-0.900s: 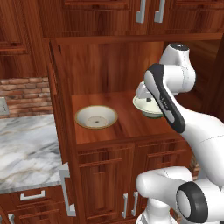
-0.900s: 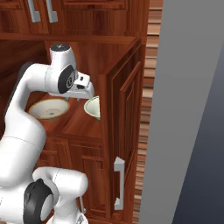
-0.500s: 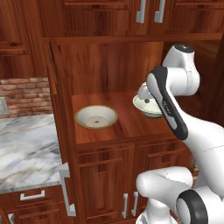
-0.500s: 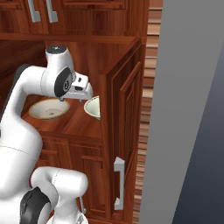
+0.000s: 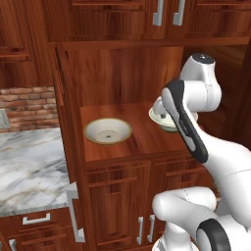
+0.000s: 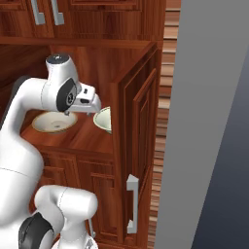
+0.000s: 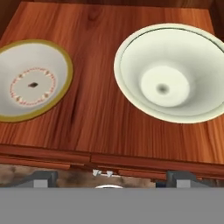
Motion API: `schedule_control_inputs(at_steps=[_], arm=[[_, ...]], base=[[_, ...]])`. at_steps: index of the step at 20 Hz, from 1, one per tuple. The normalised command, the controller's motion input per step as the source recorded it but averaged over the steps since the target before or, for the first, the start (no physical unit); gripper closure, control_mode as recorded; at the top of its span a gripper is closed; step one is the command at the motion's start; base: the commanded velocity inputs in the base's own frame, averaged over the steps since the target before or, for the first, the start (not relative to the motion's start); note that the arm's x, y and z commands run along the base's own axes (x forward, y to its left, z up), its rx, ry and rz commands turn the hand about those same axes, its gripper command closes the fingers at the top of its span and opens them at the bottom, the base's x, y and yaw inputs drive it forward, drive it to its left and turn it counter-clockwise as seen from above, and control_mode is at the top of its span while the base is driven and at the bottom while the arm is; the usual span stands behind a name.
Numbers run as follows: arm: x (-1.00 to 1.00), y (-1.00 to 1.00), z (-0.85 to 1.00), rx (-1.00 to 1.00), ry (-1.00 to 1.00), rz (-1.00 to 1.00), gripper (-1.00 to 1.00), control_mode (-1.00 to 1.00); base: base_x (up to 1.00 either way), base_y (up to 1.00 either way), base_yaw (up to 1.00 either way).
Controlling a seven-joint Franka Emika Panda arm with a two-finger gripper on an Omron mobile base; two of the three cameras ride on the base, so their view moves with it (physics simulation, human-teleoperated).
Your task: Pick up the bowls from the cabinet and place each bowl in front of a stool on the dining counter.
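Two shallow round cream ceramic bowls sit on the wood-lined shelf (image 7: 96, 122) of the tall reddish-brown wooden cabinet (image 5: 117, 63), and both lie ahead of the claw (image 7: 109, 175) in the hand view. The first cream bowl, with the olive-tan rim (image 7: 30, 81) (image 5: 108, 131) (image 6: 52, 121), lies ahead and to the claw's left, flat on the shelf, with a ring of small dots and a dark speck at its centre. The second cream bowl (image 7: 173, 78) (image 5: 164, 119) (image 6: 104, 119) lies ahead and to the claw's right, nearer to it than the first (its rim looks paler and its wall deeper from this angle). The two bowls stand apart, with bare wood between them.

The claw's two dark fingertips (image 7: 43, 177) show at the bottom corners of the hand view, wide apart, with nothing between them; they sit over the front edge of the shelf, touching neither bowl. In the right base view the hand (image 6: 85, 101) hangs just beside the second bowl, above the shelf.

One open cabinet door (image 6: 138, 160) with a silver bar handle (image 6: 132, 202) stands to the claw's right. A grey-veined white marble worktop (image 5: 27, 166) and a red brick backsplash (image 5: 24, 105) lie well off to its left.
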Motion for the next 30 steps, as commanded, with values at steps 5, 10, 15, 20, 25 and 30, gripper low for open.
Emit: schedule_control_inputs(at_steps=[5, 10, 15, 20, 25, 30], arm=[[0.0, 0.0, -0.08, -0.19, 0.01, 0.0, -1.0, -1.0], [0.0, 0.01, -0.23, -0.26, 0.01, 0.0, -1.0, -1.0], [0.0, 0.0, -0.27, -0.17, 0.1, 0.0, -1.0, -1.0], [0.05, -0.08, -0.08, -0.03, 0.01, 0.0, -1.0, -1.0], [0.2, -0.22, -0.15, 0.0, 0.0, 0.04, -1.0, -1.0], [0.35, -0.07, -0.26, 0.0, 0.0, 0.11, -1.0, -1.0]], base=[[0.0, 0.0, 0.0], [0.0, 0.0, 0.0], [0.0, 0.0, 0.0], [0.0, 0.0, 0.0], [0.0, 0.0, 0.0], [0.0, 0.0, 0.0]])
